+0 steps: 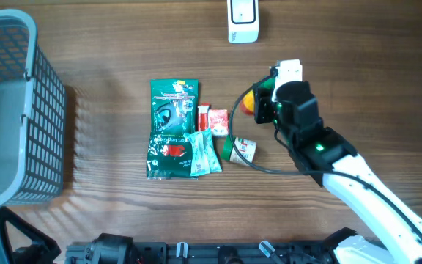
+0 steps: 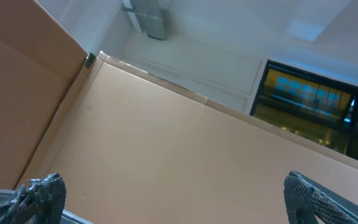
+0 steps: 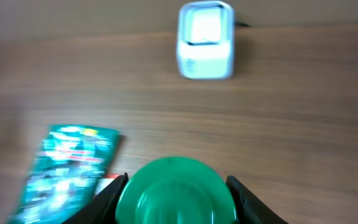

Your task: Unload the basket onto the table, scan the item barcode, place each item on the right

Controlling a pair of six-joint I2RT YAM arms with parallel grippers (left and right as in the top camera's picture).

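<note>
I'm seeing the right gripper (image 3: 176, 210) clamping a round item (image 3: 174, 186) w/ a smooth green domed top. Its dark fingers (image 3: 107, 202) are pressing in from both sides, jaws roughly half-wide. From overhead the item's body is showing yellow-orange w/ a red patch. It's just right of the packet pile & below the scanner (image 1: 242, 20), well apart from it. Can't tell if it's lifted or resting on the wood-grain table (image 1: 108, 95).

The scanner is looking like a white boxy plastic unit w/ rounded corners. In the pile, flat crinkly green pouches (image 1: 173, 110) are overlapping, w/ small red-white sachets (image 1: 216, 121) touching them. A grey plastic basket (image 1: 20, 110) w/ lattice walls is standing far left.

The left gripper (image 2: 176, 198) is pointing up at a tan panel, its rough grey pads (image 2: 42, 194) spread wide & gripping nothing.
</note>
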